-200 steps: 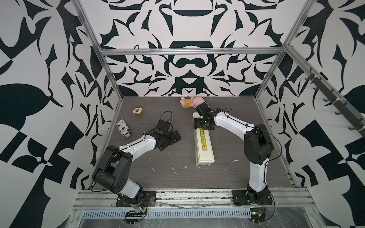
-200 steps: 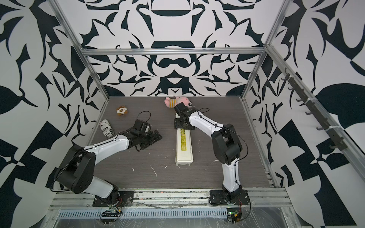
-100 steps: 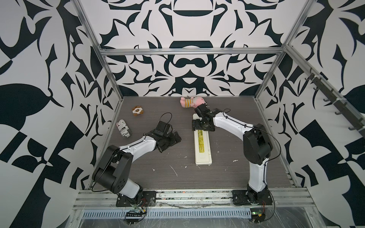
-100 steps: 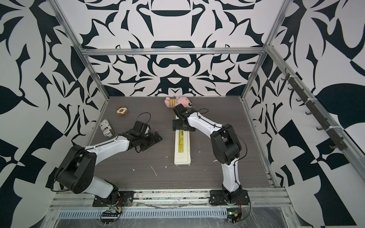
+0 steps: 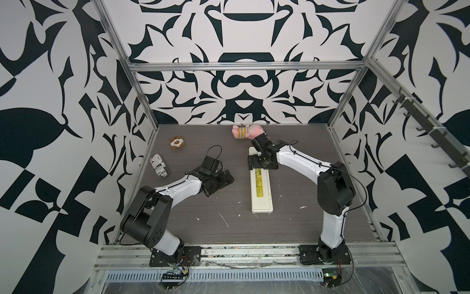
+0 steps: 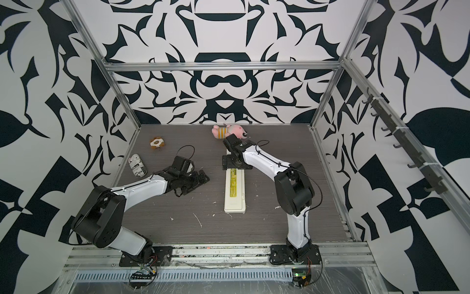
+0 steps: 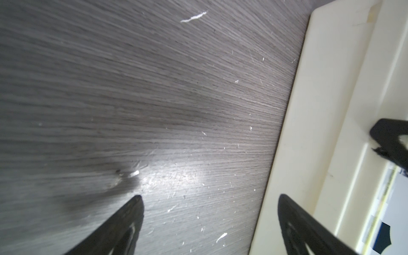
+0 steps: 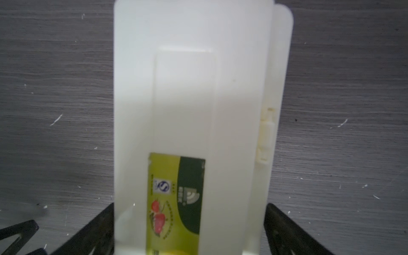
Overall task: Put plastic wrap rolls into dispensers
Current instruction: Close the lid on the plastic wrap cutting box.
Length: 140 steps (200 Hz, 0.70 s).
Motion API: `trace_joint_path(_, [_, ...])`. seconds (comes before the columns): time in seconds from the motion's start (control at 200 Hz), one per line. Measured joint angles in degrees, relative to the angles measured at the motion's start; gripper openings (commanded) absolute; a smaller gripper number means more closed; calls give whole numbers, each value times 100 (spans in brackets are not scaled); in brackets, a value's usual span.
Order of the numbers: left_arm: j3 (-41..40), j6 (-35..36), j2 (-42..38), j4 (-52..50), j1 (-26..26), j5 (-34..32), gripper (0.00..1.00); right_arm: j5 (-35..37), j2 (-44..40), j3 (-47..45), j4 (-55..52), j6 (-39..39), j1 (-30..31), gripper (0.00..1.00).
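Top views: grey wood-grain worktop in a black-and-white patterned booth, 2 white robot arms reaching in from the near edge
Dispenser: long cream box lying flat mid-worktop, btwn the arms, long axis running far to near, lid shut, yellow label strip facing up
Plastic wrap roll: not visible in any view; w/ the lid shut it may be inside, can't tell
Right gripper: over the dispenser's far end; right wrist view shows its fingers spread wide, one along each long side of the box; whether they touch the sides can't be told
Left gripper: low over bare worktop just beside the dispenser's long side, fingers spread, empty
Clutter: pink plush toy at the far edge, near the right wrist; newsprint cylinder and small brown toy to one side, well apart from the box
Step, judged: box looks shut and squared up, so prob. the right arm clears off next
Doing it well: fingers fully spread, rise straight up before pulling back, so neither finger snags a side wall & skews the box or pops the lid
Watch: plush toy close behind the right wrist; left arm best held clear of the box side
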Motion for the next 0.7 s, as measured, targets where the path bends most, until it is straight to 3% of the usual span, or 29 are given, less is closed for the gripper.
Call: trace_joint_path(0.7, [-4, -4, 103, 129, 0, 33, 96, 136, -149, -402, -260, -24, 352, 100])
